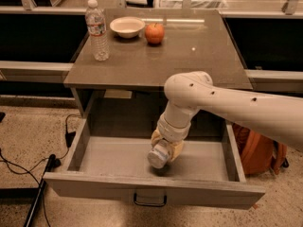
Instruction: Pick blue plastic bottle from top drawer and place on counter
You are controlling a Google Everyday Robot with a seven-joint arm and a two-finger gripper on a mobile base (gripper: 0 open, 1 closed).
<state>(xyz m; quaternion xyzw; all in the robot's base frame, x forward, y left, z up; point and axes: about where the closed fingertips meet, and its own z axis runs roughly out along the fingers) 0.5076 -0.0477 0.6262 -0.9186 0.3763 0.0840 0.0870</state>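
A robot's gripper [165, 146] is reaching down into the open drawer [151, 190], its tan fingers [177, 149] closing on either side of the blue bottle [157, 157]. The bottle is lying tilted in the grip, one round end pointing out over the drawer's front panel just below the gripper, and it appears to be hanging a little off the drawer floor. The white arm [227, 105] is bending down from the side, passing in front of the counter [189, 60], whose front edge is sitting above and just behind the gripper. That edge looks like the main hazard: moving toward the counter too low may be risking a knock of bottle or wrist against the overhang, so the gripper would likely need to lift straight up first. The slanted hold is a second worry, since a smooth plastic body pinched off-centre could be twisting or slipping free on the way up. Above and well beyond the gripper, a clear water bottle [97, 30], a bowl [127, 26] and a red-orange fruit [154, 33] are standing at the counter's far side; setting down on the bare near part would be keeping clear of them.
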